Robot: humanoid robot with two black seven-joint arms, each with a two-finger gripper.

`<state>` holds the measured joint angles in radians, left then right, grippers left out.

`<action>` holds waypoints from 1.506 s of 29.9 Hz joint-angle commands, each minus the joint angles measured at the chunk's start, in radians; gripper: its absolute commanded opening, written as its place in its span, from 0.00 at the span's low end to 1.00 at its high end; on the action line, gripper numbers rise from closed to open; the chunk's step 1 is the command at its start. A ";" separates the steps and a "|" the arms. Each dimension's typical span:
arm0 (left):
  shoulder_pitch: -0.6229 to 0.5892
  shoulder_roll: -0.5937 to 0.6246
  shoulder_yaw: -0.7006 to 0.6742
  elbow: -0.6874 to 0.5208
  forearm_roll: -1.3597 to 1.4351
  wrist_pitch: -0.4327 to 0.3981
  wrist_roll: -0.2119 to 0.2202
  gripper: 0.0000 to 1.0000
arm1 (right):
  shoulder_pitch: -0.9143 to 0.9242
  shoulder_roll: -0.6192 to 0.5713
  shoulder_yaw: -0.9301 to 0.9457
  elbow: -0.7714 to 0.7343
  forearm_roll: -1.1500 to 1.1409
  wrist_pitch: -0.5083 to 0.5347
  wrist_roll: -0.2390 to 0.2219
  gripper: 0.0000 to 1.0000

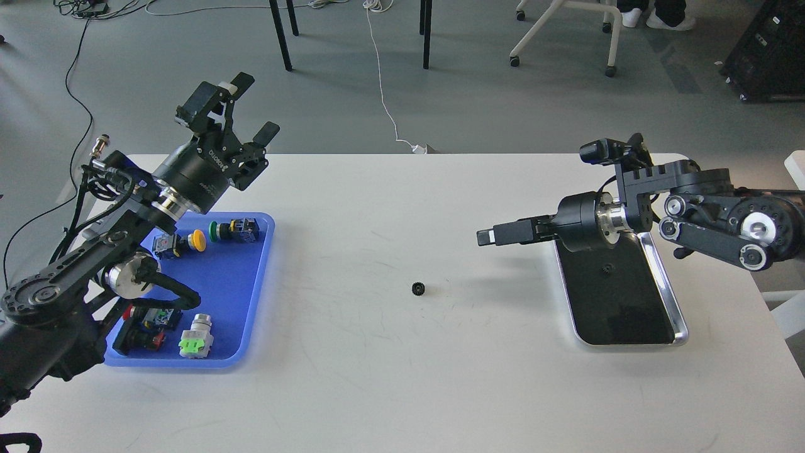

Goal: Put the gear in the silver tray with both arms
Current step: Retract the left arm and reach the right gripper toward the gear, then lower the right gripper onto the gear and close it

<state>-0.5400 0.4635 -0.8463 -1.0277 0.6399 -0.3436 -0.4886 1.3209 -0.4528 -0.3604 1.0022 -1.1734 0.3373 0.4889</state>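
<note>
Gear [418,289], small, black and toothed, lying flat on the bare white worktop [402,377] near its middle, touched by nothing. Well apart from both trays, a little nearer the silver one.

Silver tray [681,327] over on the right, long side running away from the camera, dark mirror-like inside catching reflections, a tiny dark speck showing near its upper middle. Could be a reflection, could be a part; cannot tell.

Right claw [487,236] stretched out slanting down above the worktop, pointing left toward the centre, hanging just off the tray's far-left corner. Seen edge-on as one dark bar with a pale tip, so fingers cannot be told apart; spread or together, cannot tell. Right arm's thick silver-disc joints sitting over the tray's far end.

Left claw [242,113] raised high over the worktop's back-left corner, pointing up and away, fingers clearly spread wide, nothing between them. White lettering visible on its black body.

Blue tray [264,277] below it on the left, partly covered by the left arm. Inside: yellow-capped button [196,240], green-capped button [217,230], red button [129,311] near the front-left, and a silver piece on a bright green base [197,340] at the front.

Gear lying open between the two claws, below the right one's tip and to its left.
</note>
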 commanded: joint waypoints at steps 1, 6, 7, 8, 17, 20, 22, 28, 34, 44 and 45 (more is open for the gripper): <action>0.008 0.000 -0.011 -0.003 0.000 0.000 0.000 0.98 | 0.089 0.150 -0.147 -0.033 -0.061 -0.115 0.000 0.97; 0.011 0.010 -0.010 -0.038 -0.015 0.000 0.000 0.98 | 0.142 0.348 -0.319 -0.112 -0.083 -0.196 0.000 0.97; 0.015 0.017 -0.010 -0.043 -0.020 0.000 0.000 0.98 | 0.142 0.377 -0.339 -0.131 -0.097 -0.210 0.000 0.96; 0.020 0.018 -0.010 -0.048 -0.023 0.000 0.000 0.98 | 0.142 0.406 -0.354 -0.149 -0.110 -0.224 0.000 0.96; 0.035 0.032 -0.011 -0.061 -0.026 0.000 0.000 0.98 | 0.104 0.453 -0.451 -0.197 -0.121 -0.330 0.000 0.94; 0.040 0.034 -0.011 -0.066 -0.026 0.000 0.000 0.98 | 0.084 0.453 -0.451 -0.198 -0.120 -0.342 0.000 0.93; 0.048 0.034 -0.011 -0.069 -0.026 0.000 0.000 0.98 | 0.070 0.453 -0.451 -0.200 -0.118 -0.365 0.000 0.93; 0.052 0.034 -0.011 -0.080 -0.026 0.000 0.000 0.98 | 0.047 0.453 -0.450 -0.201 -0.111 -0.399 0.000 0.93; 0.064 0.035 -0.011 -0.081 -0.026 -0.001 0.000 0.98 | 0.003 0.453 -0.450 -0.232 -0.109 -0.439 0.000 0.92; 0.081 0.038 -0.013 -0.104 -0.026 -0.001 0.000 0.98 | -0.054 0.453 -0.434 -0.270 -0.092 -0.478 0.000 0.81; 0.081 0.038 -0.013 -0.104 -0.026 0.000 0.000 0.98 | -0.054 0.453 -0.431 -0.269 -0.077 -0.481 0.000 0.81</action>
<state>-0.4592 0.5015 -0.8590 -1.1316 0.6136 -0.3442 -0.4887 1.2721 0.0000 -0.7997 0.7329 -1.2753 -0.1340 0.4886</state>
